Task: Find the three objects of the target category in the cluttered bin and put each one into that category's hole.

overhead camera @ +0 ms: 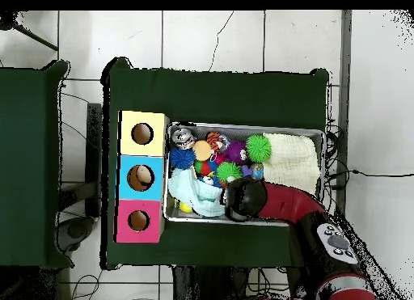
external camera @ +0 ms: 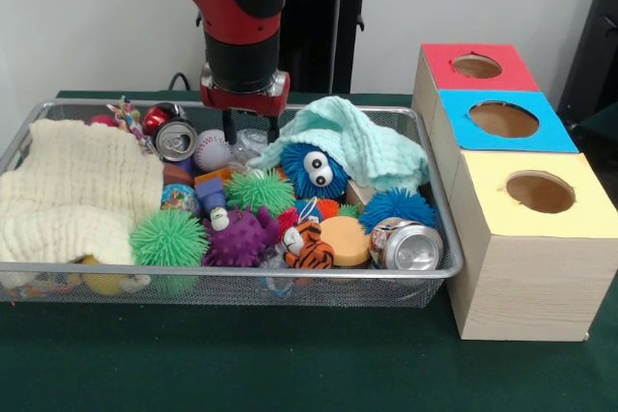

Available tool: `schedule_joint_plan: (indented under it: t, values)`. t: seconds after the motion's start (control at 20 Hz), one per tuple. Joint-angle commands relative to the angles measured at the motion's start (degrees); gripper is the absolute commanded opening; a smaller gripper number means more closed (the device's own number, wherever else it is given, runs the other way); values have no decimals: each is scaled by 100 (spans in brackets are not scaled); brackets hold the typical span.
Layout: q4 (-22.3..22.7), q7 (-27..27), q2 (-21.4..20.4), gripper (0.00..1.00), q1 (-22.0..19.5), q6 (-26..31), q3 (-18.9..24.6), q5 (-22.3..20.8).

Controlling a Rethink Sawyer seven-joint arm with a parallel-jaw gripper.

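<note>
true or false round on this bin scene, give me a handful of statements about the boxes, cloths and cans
1. The three wooden boxes have red, blue and yellow tops, each with a round hole. True.
2. The gripper hangs over the yellow box. False: it is above the bin, near the baseball.
3. A cream cloth covers one end of the bin. True.
4. The bin holds no cans. False: a silver can lies at the end nearest the boxes.
5. A mint cloth drapes over the blue googly-eyed toy. True.
</note>
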Motion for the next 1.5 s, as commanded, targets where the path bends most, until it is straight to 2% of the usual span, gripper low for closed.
schedule_joint_plan:
  t: [0.05,0.45,0.95,1.2,1.5]
  values:
    - [-952,-803,727,100,-283,-314,587,-677]
    - [-1335,-1129,1032,100,-534,-193,960,-1008]
    - [-1479,-1258,1142,100,-787,-140,1318,-1549]
    - [-1306,-682,1176,100,-849,-613,1302,-1693]
    - [-1324,-456,1135,100,-757,-617,1239,-1812]
